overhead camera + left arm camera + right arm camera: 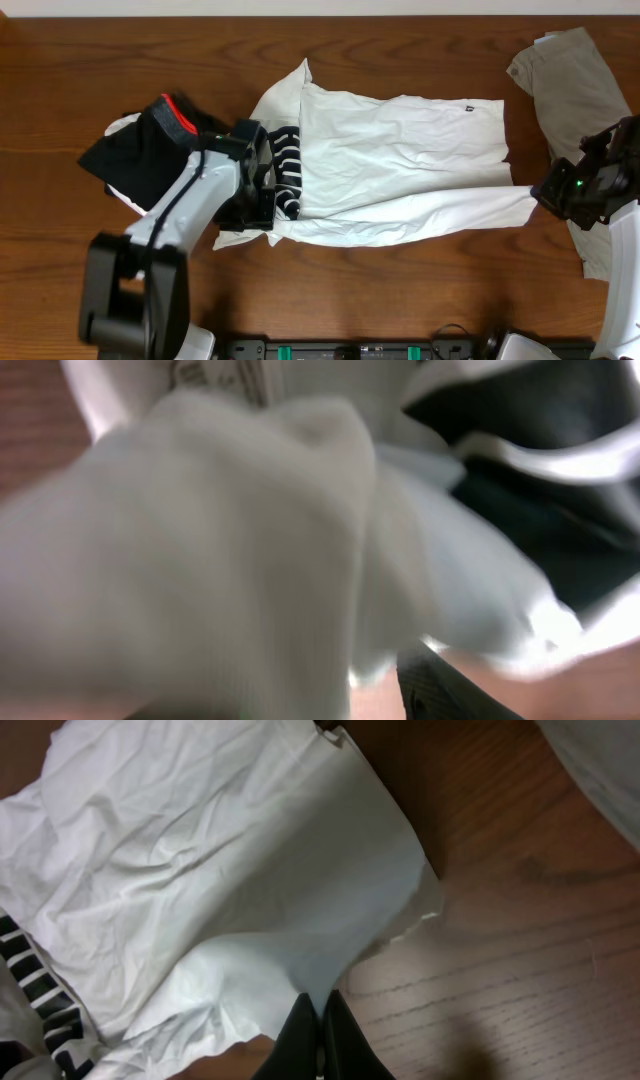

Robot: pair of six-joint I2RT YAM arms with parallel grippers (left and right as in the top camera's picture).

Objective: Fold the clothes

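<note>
T-shirt (400, 150) is spread on the tabletop (400, 300) between both tools, one corner pinched in the clenched right tool (320, 1005), seemingly for tautness. The left tool (262, 180) is buried in bunched cloth, part open; the black garment (140, 150) and the khaki-grey garment (570, 80) are set outward of them.

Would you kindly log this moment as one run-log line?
white T-shirt: spread mid-table | left gripper: at lettered end, part open | right gripper: shut on opposite corner | black garment: left | khaki garment: far right

Passable along bare surface (400, 290) near and far; blocked by T-shirt (400, 150) centrally, black garment (130, 160) left, khaki garment (575, 85) right.
</note>
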